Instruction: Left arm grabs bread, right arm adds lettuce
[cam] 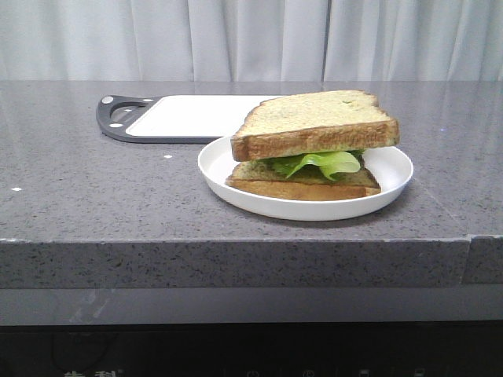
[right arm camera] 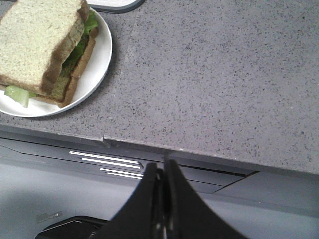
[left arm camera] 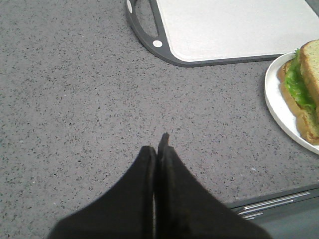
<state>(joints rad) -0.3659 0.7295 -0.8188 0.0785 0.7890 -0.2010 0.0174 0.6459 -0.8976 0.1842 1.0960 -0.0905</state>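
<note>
On the white plate (cam: 393,169) lies a sandwich: the thick bread (cam: 314,124) slice tilts on top, the green lettuce (cam: 326,162) pokes out under it, and a thinner slice (cam: 302,184) lies beneath. My left gripper (left arm camera: 157,144) is shut and empty above bare counter, well away from the plate (left arm camera: 276,102). The bread (left arm camera: 311,62) and lettuce (left arm camera: 301,82) show at that view's edge. My right gripper (right arm camera: 163,167) is shut and empty, out past the counter's front edge, apart from the plate (right arm camera: 97,57) with the bread (right arm camera: 40,42) and lettuce (right arm camera: 17,94). Neither gripper appears in the front view.
A white cutting board (cam: 192,116) with a dark grey handled rim lies behind the plate on the grey speckled counter (cam: 94,204); the board (left arm camera: 224,27) also shows in the left wrist view. The counter's front edge (right arm camera: 199,152) drops to a dark panel.
</note>
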